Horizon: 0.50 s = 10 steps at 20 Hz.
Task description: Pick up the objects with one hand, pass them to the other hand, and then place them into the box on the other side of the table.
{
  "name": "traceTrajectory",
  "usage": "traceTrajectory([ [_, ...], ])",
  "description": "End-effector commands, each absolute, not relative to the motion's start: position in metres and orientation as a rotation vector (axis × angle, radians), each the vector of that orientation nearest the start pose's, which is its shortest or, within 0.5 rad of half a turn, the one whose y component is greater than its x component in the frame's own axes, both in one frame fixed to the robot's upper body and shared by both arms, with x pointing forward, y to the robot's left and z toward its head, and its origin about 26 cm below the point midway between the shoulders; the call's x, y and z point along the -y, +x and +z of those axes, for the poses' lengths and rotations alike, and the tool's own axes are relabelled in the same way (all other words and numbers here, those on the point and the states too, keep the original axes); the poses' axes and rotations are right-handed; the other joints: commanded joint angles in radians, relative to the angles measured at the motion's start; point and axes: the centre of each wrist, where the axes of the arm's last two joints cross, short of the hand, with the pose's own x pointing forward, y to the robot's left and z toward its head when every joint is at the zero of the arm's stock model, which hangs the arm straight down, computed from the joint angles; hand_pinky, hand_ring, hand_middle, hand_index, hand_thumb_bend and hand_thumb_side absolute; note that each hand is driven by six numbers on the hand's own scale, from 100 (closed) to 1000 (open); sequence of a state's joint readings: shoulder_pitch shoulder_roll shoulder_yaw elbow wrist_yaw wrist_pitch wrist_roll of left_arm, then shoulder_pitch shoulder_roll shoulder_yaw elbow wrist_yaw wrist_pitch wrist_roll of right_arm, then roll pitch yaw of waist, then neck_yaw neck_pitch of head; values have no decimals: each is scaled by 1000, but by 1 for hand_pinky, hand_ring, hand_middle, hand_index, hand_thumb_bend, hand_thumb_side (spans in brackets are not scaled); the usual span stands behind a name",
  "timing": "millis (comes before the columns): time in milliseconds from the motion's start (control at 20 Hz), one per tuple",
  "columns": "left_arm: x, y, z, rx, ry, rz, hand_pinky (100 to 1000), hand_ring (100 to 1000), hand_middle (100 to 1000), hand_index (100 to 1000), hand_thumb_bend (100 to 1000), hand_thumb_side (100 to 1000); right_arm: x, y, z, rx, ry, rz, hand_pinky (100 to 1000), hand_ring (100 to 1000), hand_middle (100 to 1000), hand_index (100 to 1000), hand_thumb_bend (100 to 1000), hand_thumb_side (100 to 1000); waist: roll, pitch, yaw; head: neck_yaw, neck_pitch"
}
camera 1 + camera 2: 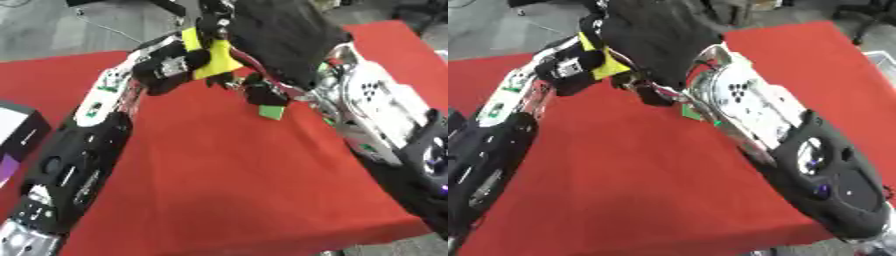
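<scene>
A yellow flat object [214, 60] is held up above the red table [227, 180] at the far middle, where both hands meet. My left hand [168, 67] comes in from the left with its fingers curled round the yellow object's left edge. My right hand [284, 37] shows its black back and covers the object's right side; whether it grips is hidden. A small green piece [271, 112] lies just below the hands, close under the right hand.
A black, white and purple box [17, 135] stands at the table's left edge. A pale container edge [883, 62] shows at the far right. Both forearms span the table's sides; the near middle of the cloth is bare.
</scene>
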<state>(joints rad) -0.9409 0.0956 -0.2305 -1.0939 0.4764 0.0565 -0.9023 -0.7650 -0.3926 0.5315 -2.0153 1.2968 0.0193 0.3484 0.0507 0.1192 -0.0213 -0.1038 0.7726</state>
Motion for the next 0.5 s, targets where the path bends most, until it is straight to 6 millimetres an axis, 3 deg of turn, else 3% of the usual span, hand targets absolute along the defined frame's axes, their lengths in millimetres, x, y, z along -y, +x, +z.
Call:
traceTrajectory([
  [50, -106, 453, 198, 1627, -1136, -1138, 714, 367, 180, 387, 100, 260, 111, 285, 271, -2155, 1541, -1759, 100, 722, 548, 694, 485, 130, -3, -12, 2, 0, -3],
  [150, -108, 456, 192, 1628, -1107, -1140, 714, 366, 179, 386, 100, 260, 112, 285, 272, -2137, 1580, -1733, 100, 762, 704, 879, 599, 297, -2, -12, 1, 0, -3],
  [250, -109, 457, 188, 1631, -1088, -1145, 715, 366, 178, 384, 100, 261, 112, 285, 271, -2122, 1614, -1725, 100, 829, 853, 1000, 668, 355, -2, -12, 1, 0, -3],
  [500, -111, 459, 181, 1639, -1056, -1153, 715, 366, 177, 383, 100, 263, 111, 285, 270, -2111, 1661, -1736, 100, 903, 994, 1000, 735, 364, 0, -12, 0, -1, -3],
])
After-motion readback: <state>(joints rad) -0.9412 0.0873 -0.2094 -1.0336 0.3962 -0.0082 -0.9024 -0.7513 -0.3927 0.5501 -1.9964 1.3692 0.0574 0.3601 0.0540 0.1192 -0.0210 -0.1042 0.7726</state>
